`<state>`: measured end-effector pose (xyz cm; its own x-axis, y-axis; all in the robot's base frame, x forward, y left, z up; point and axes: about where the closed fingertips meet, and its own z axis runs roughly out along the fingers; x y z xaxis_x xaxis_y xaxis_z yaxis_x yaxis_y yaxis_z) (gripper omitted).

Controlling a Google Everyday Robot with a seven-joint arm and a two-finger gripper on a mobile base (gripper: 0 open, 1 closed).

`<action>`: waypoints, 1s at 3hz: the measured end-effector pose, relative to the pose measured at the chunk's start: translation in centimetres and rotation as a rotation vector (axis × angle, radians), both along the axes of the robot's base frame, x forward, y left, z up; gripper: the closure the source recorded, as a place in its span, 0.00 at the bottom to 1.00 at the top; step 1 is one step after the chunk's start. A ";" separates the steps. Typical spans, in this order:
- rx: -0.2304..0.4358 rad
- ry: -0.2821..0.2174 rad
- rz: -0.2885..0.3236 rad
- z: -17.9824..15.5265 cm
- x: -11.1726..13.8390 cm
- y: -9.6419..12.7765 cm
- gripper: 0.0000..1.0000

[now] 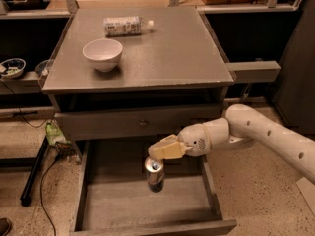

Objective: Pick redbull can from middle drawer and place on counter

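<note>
The redbull can (155, 175) is upright with its shiny top showing, over the middle of the open middle drawer (123, 203). My gripper (161, 156), with tan fingers, comes in from the right and sits right on the can's top rim, shut on it. The can looks lifted a little off the drawer's plank floor. The counter (167, 53) is the flat grey top of the cabinet above.
A white bowl (102, 54) and a clear plastic bottle (125, 26) lying on its side are on the counter's back left. A closed drawer front with a small knob (142, 123) is just above the gripper. A dark stand leg and cables (34, 171) lie on the floor at left.
</note>
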<state>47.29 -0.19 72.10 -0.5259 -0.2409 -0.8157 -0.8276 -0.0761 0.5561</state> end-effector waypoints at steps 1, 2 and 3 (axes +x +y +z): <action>0.003 -0.007 0.006 0.2 0.3 0.3 1.00; 0.009 -0.022 0.021 0.8 0.9 0.9 1.00; -0.003 -0.077 0.068 3.9 3.9 2.8 1.00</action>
